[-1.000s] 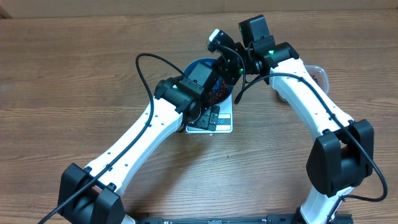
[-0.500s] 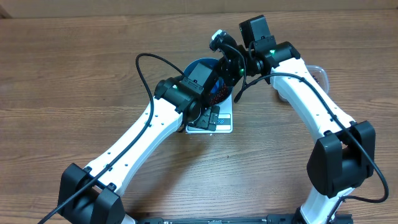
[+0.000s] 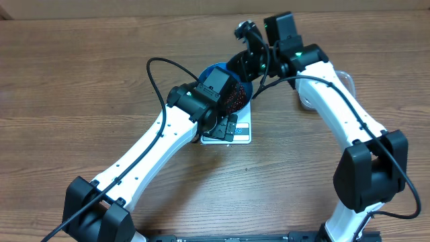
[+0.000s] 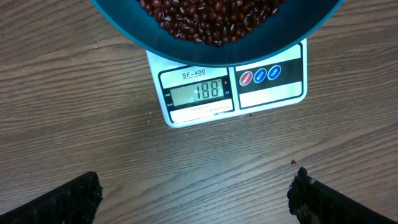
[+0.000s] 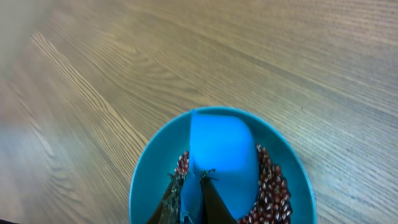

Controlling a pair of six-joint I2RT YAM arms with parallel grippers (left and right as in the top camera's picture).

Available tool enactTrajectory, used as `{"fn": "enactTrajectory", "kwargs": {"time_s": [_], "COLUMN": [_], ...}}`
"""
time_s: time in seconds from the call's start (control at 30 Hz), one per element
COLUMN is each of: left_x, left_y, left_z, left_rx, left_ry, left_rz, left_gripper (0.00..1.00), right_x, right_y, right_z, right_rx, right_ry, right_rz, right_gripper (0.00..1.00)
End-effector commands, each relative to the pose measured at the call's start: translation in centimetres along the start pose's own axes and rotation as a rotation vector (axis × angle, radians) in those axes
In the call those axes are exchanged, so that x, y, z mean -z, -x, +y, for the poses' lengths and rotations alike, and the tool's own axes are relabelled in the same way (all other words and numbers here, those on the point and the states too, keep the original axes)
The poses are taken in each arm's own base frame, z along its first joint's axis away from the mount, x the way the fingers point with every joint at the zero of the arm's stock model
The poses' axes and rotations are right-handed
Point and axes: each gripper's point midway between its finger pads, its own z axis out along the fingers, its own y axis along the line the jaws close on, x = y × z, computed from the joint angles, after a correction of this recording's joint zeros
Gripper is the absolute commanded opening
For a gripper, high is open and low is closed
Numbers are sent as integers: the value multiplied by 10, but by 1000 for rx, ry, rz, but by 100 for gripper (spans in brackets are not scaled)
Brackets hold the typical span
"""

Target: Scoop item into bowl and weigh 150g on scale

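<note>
My right pincer [image 5: 189, 180] is clamped on the handle of the scoop [image 5: 221, 149], fingers pressed together around it. The scoop shows me a smooth blue face and hangs over the scale, inside the rim of the bowl [image 5: 146, 174]. Beans [image 5: 273, 186] lie heaped in the bowl on either side of the scoop. My left pincer [image 4: 196, 180] stands wide apart and grips nothing. It hovers above bare desk [image 4: 74, 93], just off the display edge of the scale [image 4: 273, 93]. From that wrist I see the bowl resting on the scale and overhanging its platform, so only the front strip stays visible. The display [image 4: 199, 92] on that strip reads 188, with one red and two blue buttons [image 4: 260, 74] beside it. A single stray bean [image 4: 293, 163] lies on the desk near the scale's front corner. From overhead, a clear tub [image 3: 342, 77] sits well apart from the scale, partly hidden behind my right arm
</note>
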Motion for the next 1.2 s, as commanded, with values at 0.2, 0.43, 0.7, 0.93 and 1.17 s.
{"fn": "enactTrajectory", "kwargs": {"time_s": [0.2,0.43,0.7,0.93,1.17], "left_x": [-2,-2,-2,-2,-2], "left_y": [-3,-3,-3,-3,-3], "left_z": [-2,-2,-2,-2,-2], "left_rx": [-1,-1,-1,-1,-1], "left_ry": [-2,-2,-2,-2,-2], "left_rz": [8,8,8,8,8], "left_gripper": [100,100,100,100,100], "right_x": [37,37,36,35,46], "right_y": [25,25,25,19,30], "right_z": [1,1,-2,-4,15], "right_rx": [-70,-70,-53,-6,100], "right_ry": [127,130,109,94,173], "right_rz": [-97,-97,-97,-76,-125], "right_gripper": [4,4,4,4,4]}}
